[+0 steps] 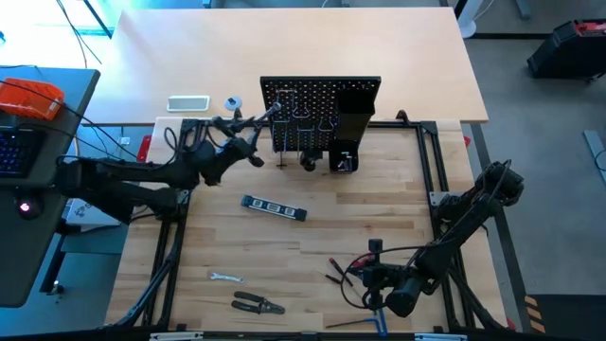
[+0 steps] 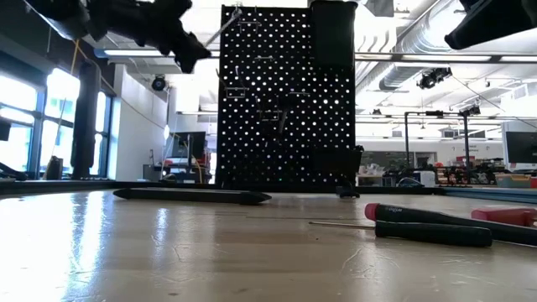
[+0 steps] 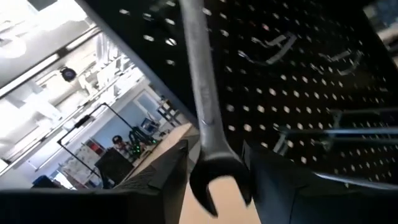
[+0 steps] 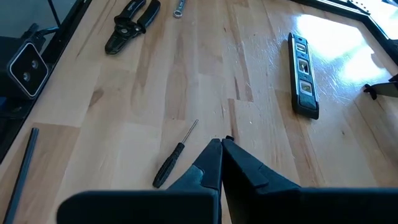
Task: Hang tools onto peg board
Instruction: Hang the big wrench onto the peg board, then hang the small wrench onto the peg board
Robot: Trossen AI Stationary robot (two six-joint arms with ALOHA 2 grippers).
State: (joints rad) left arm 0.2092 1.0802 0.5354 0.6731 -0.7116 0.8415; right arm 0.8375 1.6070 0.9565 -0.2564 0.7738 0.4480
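Note:
The black peg board (image 1: 322,112) stands upright at the table's far middle; it also shows in the low view (image 2: 285,101). My left gripper (image 1: 256,131) is up by the board's left edge, opening around a silver wrench (image 3: 205,112). My right gripper (image 4: 221,144) is shut and empty above the near right of the table, beside a black-handled screwdriver (image 4: 171,163). A dark level (image 1: 273,208), a small silver wrench (image 1: 225,278) and black-handled pliers (image 1: 258,303) lie flat on the table. My left gripper has the wrench's open-jaw end between its two parted fingers (image 3: 171,171). The wrench lies along the fingers and sticks out ahead of them toward the board's upper left (image 1: 277,111). It is lifted clear of the table.
Thin metal hooks (image 3: 273,50) stick out of the board's face, and a black box holder (image 1: 355,118) sits on its right side. A red-handled tool (image 2: 503,216) and a blue-handled one (image 1: 379,322) lie by my right gripper. Black frame rails (image 1: 436,161) edge the table.

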